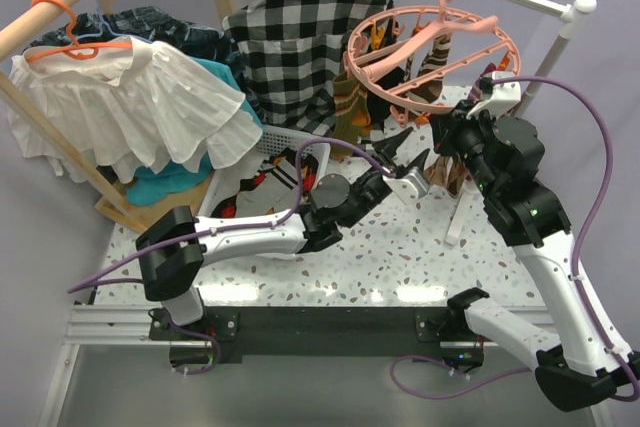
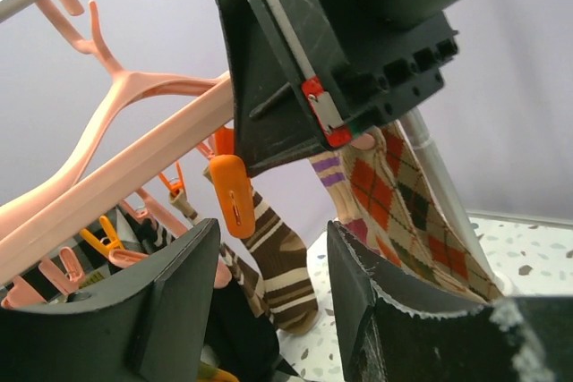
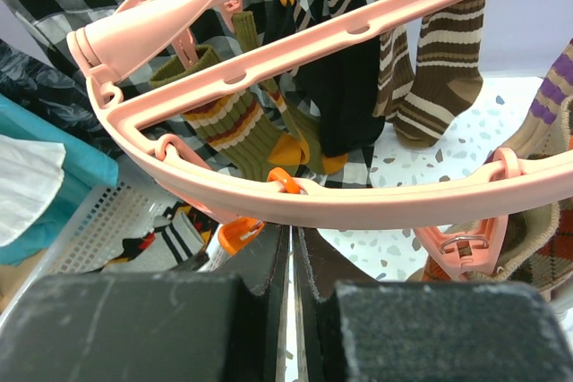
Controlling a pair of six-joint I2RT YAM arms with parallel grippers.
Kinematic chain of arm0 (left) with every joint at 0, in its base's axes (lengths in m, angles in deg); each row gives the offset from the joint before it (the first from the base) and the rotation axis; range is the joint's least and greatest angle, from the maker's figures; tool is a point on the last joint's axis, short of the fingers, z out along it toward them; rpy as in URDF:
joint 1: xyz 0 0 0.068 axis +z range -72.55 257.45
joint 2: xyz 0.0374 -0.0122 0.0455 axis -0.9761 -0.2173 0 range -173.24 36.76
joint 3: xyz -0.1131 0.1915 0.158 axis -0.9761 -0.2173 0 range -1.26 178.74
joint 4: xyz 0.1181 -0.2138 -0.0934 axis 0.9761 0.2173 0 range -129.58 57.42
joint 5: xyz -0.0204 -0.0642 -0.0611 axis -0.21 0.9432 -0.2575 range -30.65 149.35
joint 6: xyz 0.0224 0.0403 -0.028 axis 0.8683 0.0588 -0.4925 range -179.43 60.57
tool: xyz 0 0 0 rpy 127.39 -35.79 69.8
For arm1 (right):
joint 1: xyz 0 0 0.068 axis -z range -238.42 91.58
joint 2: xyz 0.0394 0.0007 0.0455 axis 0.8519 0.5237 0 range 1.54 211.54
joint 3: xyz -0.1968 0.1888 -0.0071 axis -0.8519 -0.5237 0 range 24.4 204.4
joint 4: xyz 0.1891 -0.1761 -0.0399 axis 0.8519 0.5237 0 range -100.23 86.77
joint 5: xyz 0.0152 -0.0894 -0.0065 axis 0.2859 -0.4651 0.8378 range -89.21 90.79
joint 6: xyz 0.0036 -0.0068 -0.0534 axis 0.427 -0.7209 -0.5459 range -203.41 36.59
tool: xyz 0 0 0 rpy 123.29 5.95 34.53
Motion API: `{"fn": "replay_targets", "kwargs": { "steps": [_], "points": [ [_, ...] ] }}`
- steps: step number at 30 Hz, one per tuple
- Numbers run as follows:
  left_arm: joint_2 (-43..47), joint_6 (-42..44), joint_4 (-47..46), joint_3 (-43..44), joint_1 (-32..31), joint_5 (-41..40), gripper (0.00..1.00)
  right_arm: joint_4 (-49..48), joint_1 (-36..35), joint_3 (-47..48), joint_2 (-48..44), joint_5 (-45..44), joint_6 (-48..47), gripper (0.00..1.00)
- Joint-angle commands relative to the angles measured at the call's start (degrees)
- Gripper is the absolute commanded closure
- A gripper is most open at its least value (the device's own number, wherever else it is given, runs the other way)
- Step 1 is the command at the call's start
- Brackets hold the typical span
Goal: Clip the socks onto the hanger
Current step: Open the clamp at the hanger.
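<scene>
The salmon-pink hanger [image 1: 430,47] hangs by its hook from a white rail, and several socks are clipped under it. In the right wrist view its rim [image 3: 358,199] crosses just above my right gripper [image 3: 293,230], which is shut; its tips are hidden behind the rim, beside an orange peg [image 3: 237,234]. My left gripper [image 1: 408,155] is open and empty just below the ring. Between its fingers [image 2: 273,230] I see a brown striped sock [image 2: 282,266] under an orange peg [image 2: 235,194]. An argyle sock [image 2: 403,212] hangs to the right, under the right gripper [image 1: 462,117].
A white mesh basket [image 1: 290,142] behind the left arm holds more socks [image 1: 265,182]. A black-and-white checked shirt [image 1: 290,37] hangs behind the ring. A white blouse [image 1: 130,107] hangs on an orange coat hanger [image 1: 70,42] at the left.
</scene>
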Motion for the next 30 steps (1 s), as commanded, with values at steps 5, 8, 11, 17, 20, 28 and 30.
{"fn": "replay_targets", "kwargs": {
  "steps": [5,8,11,17,20,28,30],
  "points": [
    [-3.6,2.4,-4.2,6.5,1.8,-2.2,0.49,-2.5,0.1,2.2,-1.2,0.2,-0.8,0.96],
    [-4.5,2.2,-3.1,7.9,2.6,-1.9,0.52,-2.5,0.0,2.2,-1.3,0.3,-0.8,0.96],
    [-5.1,1.6,-2.7,8.5,3.2,-1.2,0.53,-2.4,0.0,2.3,-1.4,0.7,-0.6,0.96],
    [-6.8,0.9,-1.9,10.4,3.8,0.0,0.60,-2.3,0.0,2.1,-1.7,1.7,-0.1,0.96],
    [-7.4,0.6,-1.8,11.0,3.9,0.2,0.64,-2.1,0.1,2.1,-1.8,2.2,0.1,0.96],
    [-6.2,-3.2,-2.2,9.3,3.8,-0.7,0.86,-0.9,0.1,3.2,-1.9,3.7,-0.1,0.82],
    [-5.0,-5.9,-1.5,8.6,3.9,-0.6,0.92,-0.7,0.0,3.6,-1.9,4.1,-0.4,0.69]
  ]
}}
